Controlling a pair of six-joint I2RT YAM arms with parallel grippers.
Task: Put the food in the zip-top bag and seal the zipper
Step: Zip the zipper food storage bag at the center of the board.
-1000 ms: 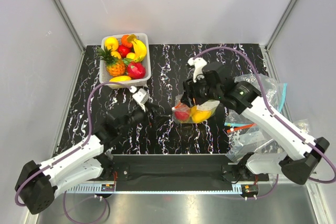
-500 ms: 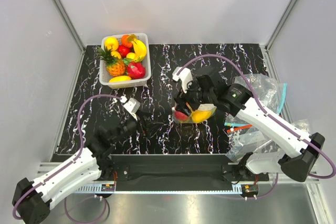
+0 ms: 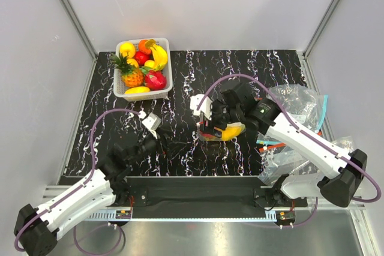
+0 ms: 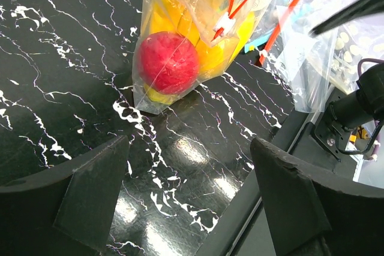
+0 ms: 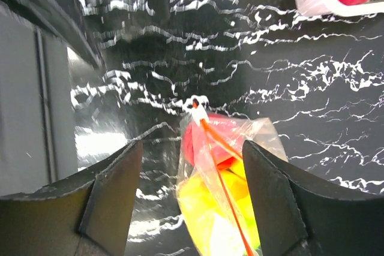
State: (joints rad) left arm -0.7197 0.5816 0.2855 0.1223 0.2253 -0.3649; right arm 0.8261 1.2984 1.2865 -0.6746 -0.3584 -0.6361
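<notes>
The zip-top bag [image 3: 220, 131] lies mid-table, holding the food: a red apple [image 4: 168, 61] and yellow fruit [image 4: 207, 58] show through it. Its orange-red zipper [image 5: 223, 169] runs along the top, ending in a white slider [image 5: 197, 111]. The mouth looks partly spread in the left wrist view. My right gripper [image 3: 211, 122] hovers over the bag, open, with a finger [image 5: 114, 190] on either side of it [image 5: 234, 208]. My left gripper [image 3: 170, 144] is open and empty, low over the table to the bag's left, facing the bag [image 4: 180, 40].
A white basket [image 3: 167, 75] at the back left holds a pineapple, bananas and other toy fruits. A heap of spare clear bags [image 3: 295, 101], one with a teal-blue strip [image 3: 323, 109], lies on the right. The table's near edge rail [image 4: 282, 148] is in front of the bag.
My right gripper has swung left and nearer, over the bag. My left arm has pulled back toward the near edge, away from the bag. The bag has shifted a little.
</notes>
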